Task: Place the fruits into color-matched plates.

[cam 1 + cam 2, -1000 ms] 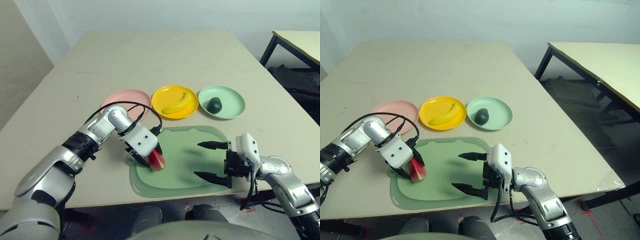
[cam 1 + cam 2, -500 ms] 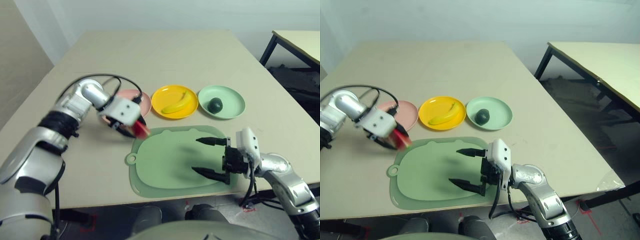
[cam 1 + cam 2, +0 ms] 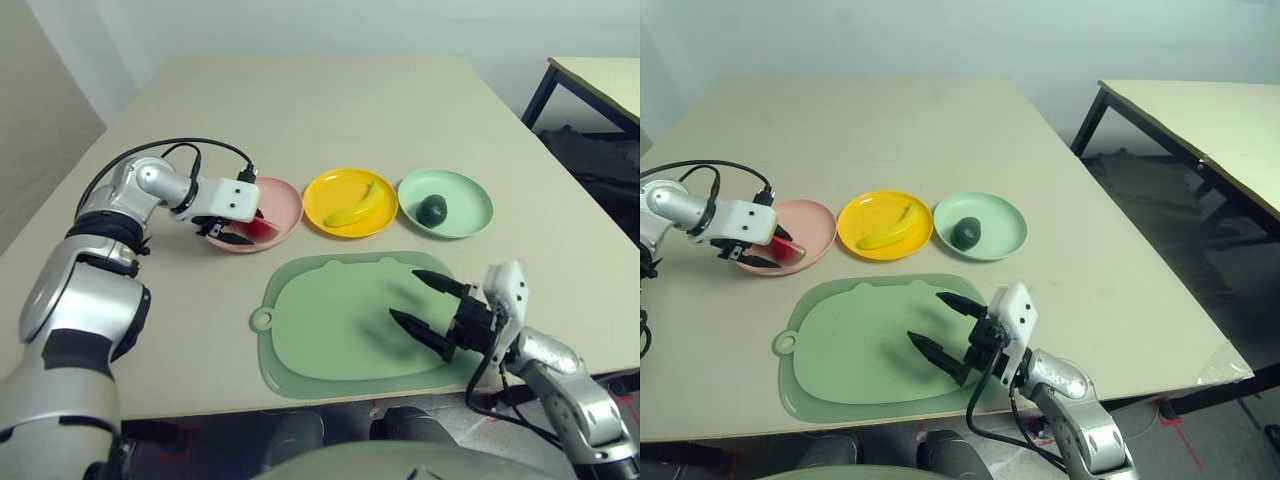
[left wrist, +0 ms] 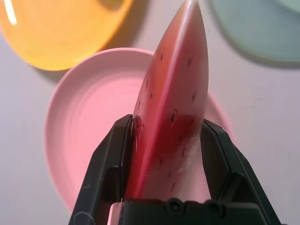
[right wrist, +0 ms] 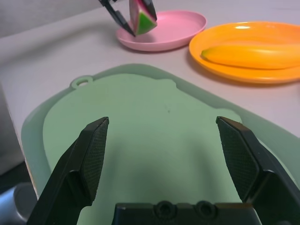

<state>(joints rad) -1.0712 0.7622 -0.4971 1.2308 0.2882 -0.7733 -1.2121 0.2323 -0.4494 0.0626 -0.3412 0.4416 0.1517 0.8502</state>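
1. Holding the red watermelon wedge (image 3: 262, 230) in my left gripper (image 3: 247, 226), I am at the pink plate (image 3: 287, 205), the one that matches it. From the left eye view, I cannot tell if the wedge touches the plate. If I let go too high, it could bounce or roll out. The yellow banana (image 3: 352, 209) is on the yellow plate (image 3: 325, 182), and the dark green avocado (image 3: 432, 210) is on the mint green plate (image 3: 472, 218). Both look done, so I judge only the wedge is left.

2. From the right eye view, the yellow plate is just beside the pink one. If I swing my arm that way, I could bump it. A black cable (image 3: 715, 163) loops by my left arm and might catch.

3. In the left wrist view, the wedge is squeezed between my two fingers, thin end sticking out. It looks smooth, so it may slip or tip when I open.

4. In the right wrist view, my right gripper (image 5: 162, 120) is wide and holds nothing. It is over the green mat (image 5: 140, 108), out of the way.
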